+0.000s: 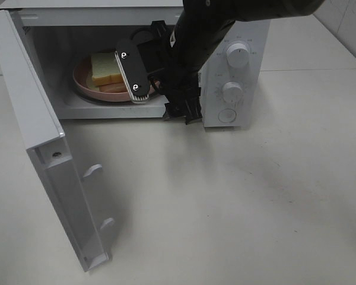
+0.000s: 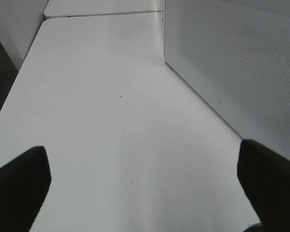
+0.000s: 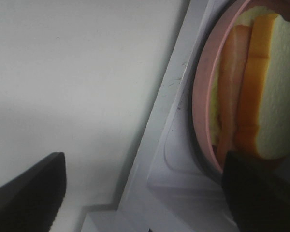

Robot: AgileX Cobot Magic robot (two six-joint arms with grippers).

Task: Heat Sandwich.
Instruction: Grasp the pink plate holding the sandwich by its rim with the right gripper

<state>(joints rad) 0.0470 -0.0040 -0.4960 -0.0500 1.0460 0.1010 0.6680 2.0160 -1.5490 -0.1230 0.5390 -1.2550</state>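
The sandwich (image 1: 105, 68) lies inside the microwave (image 1: 244, 29), toward the left of the cavity. It rests on a round pink plate (image 1: 80, 80) that sits on the cavity floor. In the right wrist view its layers show edge-on: pale bread outside, an orange band and a pinkish band between.

The right arm (image 1: 196, 35) comes down from above the microwave and reaches into the open front. The right tool (image 3: 145, 186) is at the mouth of the cavity, just beside the plate's rim. Its two dark fingers (image 3: 31, 191) stand wide apart, with nothing clamped between them. Only the bench, the cavity's front lip and floor, and the plate's rim show in the gap. Whether a finger touches the plate I cannot tell.

The microwave's door (image 1: 24, 101) is swung fully open to the left of the cavity, its inner face showing two latch hooks (image 1: 92, 171). To the right of the cavity, the control panel carries two white knobs (image 1: 237, 54) and a round button (image 1: 226, 116) below them.

The left tool (image 2: 145, 188) is out of the high view. Its wrist view shows it over bare white bench (image 2: 111, 121), next to a perforated white panel (image 2: 232, 58) that appears to be the microwave's outer side. Its fingers are spread wide and hold nothing.

The microwave stands on the bench, which stretches pale and plain in front of it.
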